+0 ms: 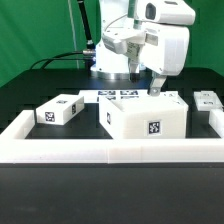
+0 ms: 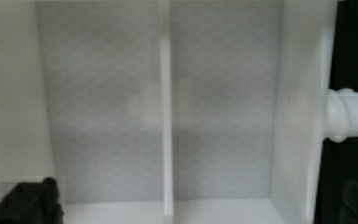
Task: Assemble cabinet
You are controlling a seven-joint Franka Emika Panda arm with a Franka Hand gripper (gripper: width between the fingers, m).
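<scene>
On the exterior view's left a loose white block [image 1: 60,111] with black-and-white tags lies on the black table [image 1: 40,92], right beside the end of the white rim's left arm. Behind the middle, the marker board [image 1: 120,95] lies flat on the table. Just in front of it and a little toward the exterior view's right stands the cabinet body [image 1: 146,120], a white box with one tag on its front face, sitting close behind the low white rim [image 1: 60,150] that borders the table.

My pincer [image 1: 155,88] hangs over the back right part of that body, pointing down at its top edge; whether it touches there I cannot tell. Farther to the exterior view's right a second tagged white piece [image 1: 207,100] rests near the table's edge.

My wrist camera looks straight into the cabinet body [image 2: 105,110]: white walls, a speckled grey back and a thin white divider [image 2: 167,110] splitting it into two compartments. A round white knob [image 2: 346,115] juts from one side wall. Only one dark fingertip [image 2: 28,200] shows clearly, but my pincer is fully open.
</scene>
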